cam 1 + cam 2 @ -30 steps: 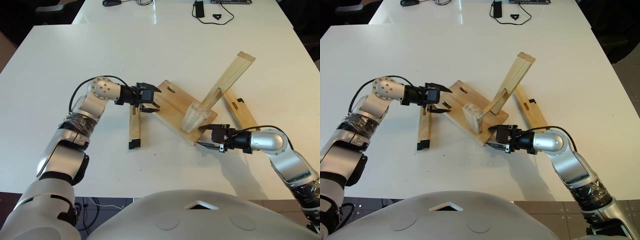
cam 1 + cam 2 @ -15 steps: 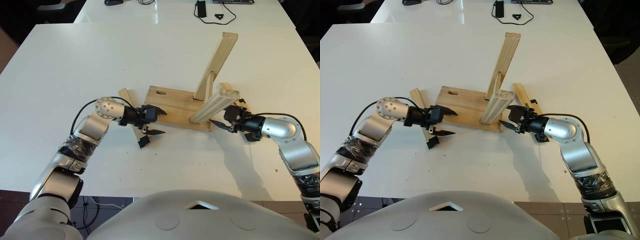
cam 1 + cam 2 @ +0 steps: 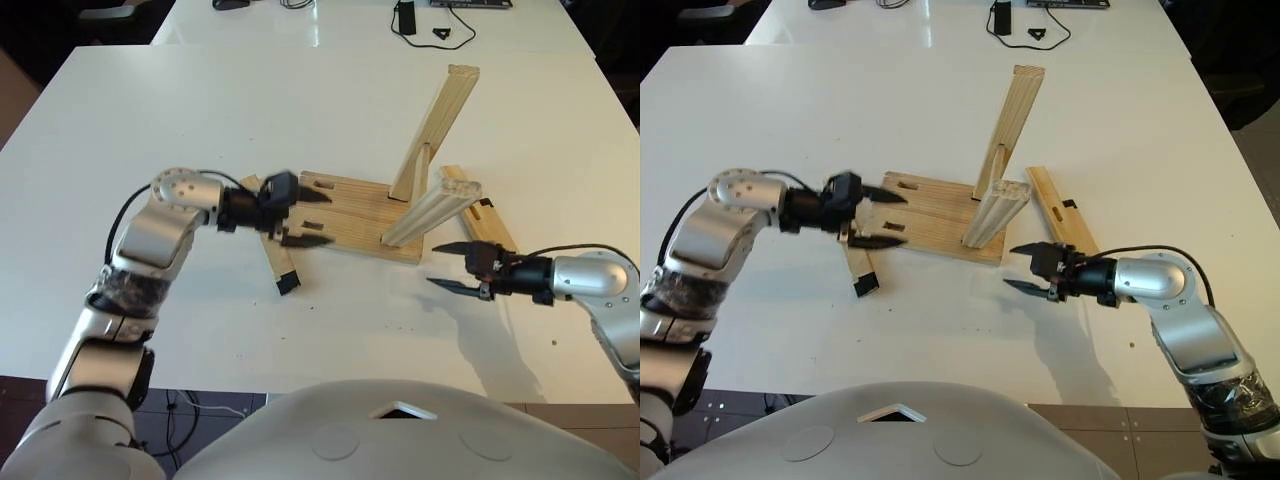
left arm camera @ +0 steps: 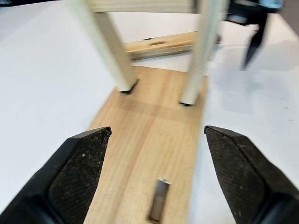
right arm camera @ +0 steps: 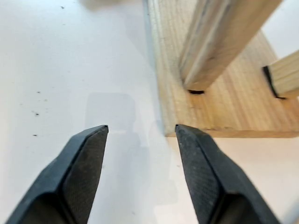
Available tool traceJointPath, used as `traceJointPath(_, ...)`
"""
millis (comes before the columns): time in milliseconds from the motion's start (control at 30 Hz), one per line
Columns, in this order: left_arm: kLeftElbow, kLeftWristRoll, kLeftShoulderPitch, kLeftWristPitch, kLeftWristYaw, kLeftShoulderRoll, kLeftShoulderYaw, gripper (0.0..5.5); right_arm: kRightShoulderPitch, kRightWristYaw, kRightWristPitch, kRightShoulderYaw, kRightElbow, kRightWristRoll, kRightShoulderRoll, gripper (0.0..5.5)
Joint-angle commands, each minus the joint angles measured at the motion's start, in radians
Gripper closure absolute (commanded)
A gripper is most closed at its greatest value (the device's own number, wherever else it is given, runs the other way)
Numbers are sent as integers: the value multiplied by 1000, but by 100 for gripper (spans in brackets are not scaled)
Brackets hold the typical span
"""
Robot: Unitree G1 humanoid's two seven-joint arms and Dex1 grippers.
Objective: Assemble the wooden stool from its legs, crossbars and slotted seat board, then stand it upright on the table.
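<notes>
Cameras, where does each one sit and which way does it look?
Left eye view: on the head, looking down at the table; both arms, left gripper and right gripper show.
Right eye view: beside it, same scene.
Left wrist view: on the left wrist, looking along the seat board at two standing legs, between its open fingers.
Right wrist view: on the right wrist, facing the board's edge, between its open fingers.
Shared: both wrist views see the seat board.
</notes>
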Motion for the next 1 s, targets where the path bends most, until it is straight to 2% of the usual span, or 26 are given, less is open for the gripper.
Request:
traceJointPath(33, 356, 181, -166, -196, 214, -119, -33, 178, 15, 3, 20, 87, -33, 1, 34, 286)
traceJointPath(167, 654, 289, -278, -371, 375, -224, -54, 178, -5, -25, 33, 150, -15, -33, 73, 286)
traceJointPath(300, 889, 382, -352, -438, 517, -313, -79, 178, -41, -113, 36, 166, 50, -80, 136, 286)
traceJointPath(400, 992, 458, -357, -483, 538, -331, -123, 178, -70, -164, 46, 171, 92, -109, 172, 286)
traceJointPath(533, 1045, 485, -331, -516, 485, -324, -137, 178, -120, -267, 62, 152, 153, -144, 236, 286)
traceJointPath(767, 938, 436, -252, -518, 291, -274, -128, 178, -208, -371, 77, 127, 256, -182, 304, 286)
traceJointPath(867, 790, 401, -185, -484, 208, -233, -128, 178, -248, -385, 71, 133, 301, -198, 318, 286)
traceJointPath(1000, 466, 335, -35, -358, 115, -158, -117, 178, -302, -390, 58, 137, 368, -220, 321, 286)
